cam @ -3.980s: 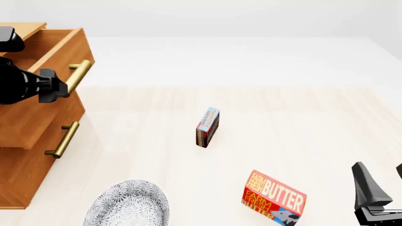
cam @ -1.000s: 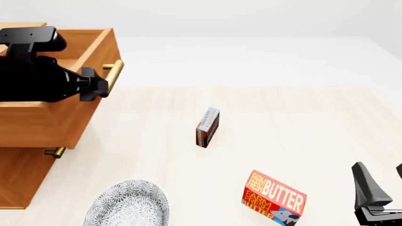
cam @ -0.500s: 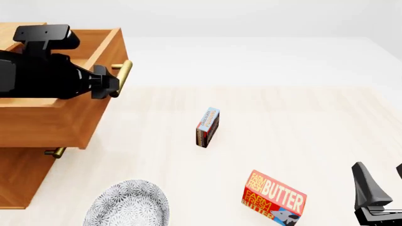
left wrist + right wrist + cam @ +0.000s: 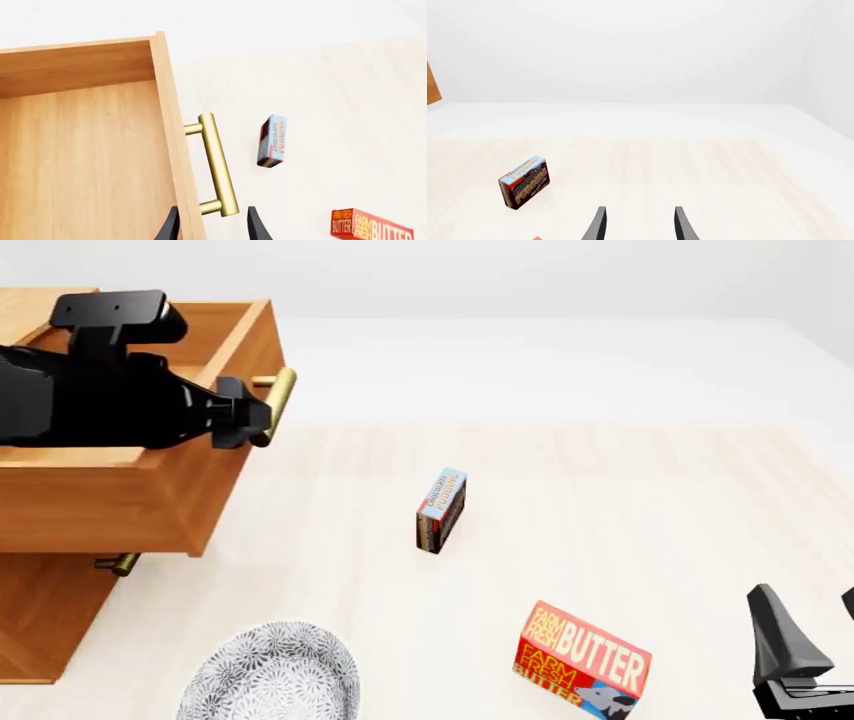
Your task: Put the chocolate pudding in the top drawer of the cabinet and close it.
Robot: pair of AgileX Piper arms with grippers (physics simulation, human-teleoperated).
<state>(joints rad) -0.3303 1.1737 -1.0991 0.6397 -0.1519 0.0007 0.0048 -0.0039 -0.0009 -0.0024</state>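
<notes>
The left gripper [image 4: 212,225] has its jaws spread wide, one on each side of the low end of the brass handle [image 4: 216,164], not squeezing it. The right gripper [image 4: 639,224] waits with its jaws wide apart and holds nothing. There is one cabinet [image 4: 40,620], one top drawer [image 4: 147,490], one chocolate pudding [image 4: 441,511], one butter box [image 4: 583,657] and one speckled plate [image 4: 278,677]. The pudding stands on its thin edge in the middle of the table [image 4: 641,500], well apart from the drawer. Compared with four seconds ago, the top drawer has slid much farther out, and a bit more since half a second ago. The pudding, butter box and plate have not moved.
</notes>
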